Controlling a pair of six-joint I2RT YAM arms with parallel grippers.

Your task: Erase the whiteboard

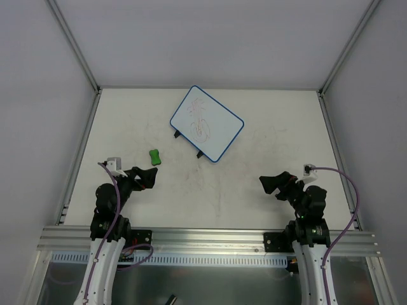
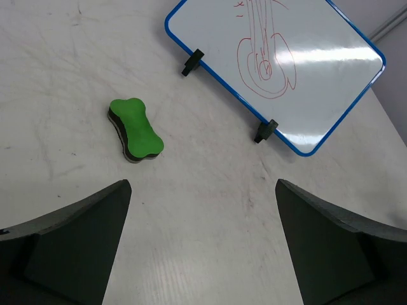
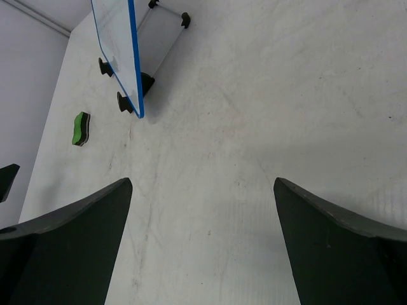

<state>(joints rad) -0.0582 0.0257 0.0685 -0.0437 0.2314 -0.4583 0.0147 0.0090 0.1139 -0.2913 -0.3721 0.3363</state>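
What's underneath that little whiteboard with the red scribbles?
Small black feet show under the whiteboard along its near edge, and the right wrist view shows a thin white support frame behind it. The table directly beneath is covered.

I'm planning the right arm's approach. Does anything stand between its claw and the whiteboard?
Nothing visible does. Only table lies between the right claw and the whiteboard; the eraser sits well off to the left of that path.

Open table (image 1: 222,184) from the right gripper (image 1: 270,184) up to the whiteboard (image 1: 206,123); just ahead of the left gripper (image 1: 149,176), only a small green eraser (image 1: 154,156).
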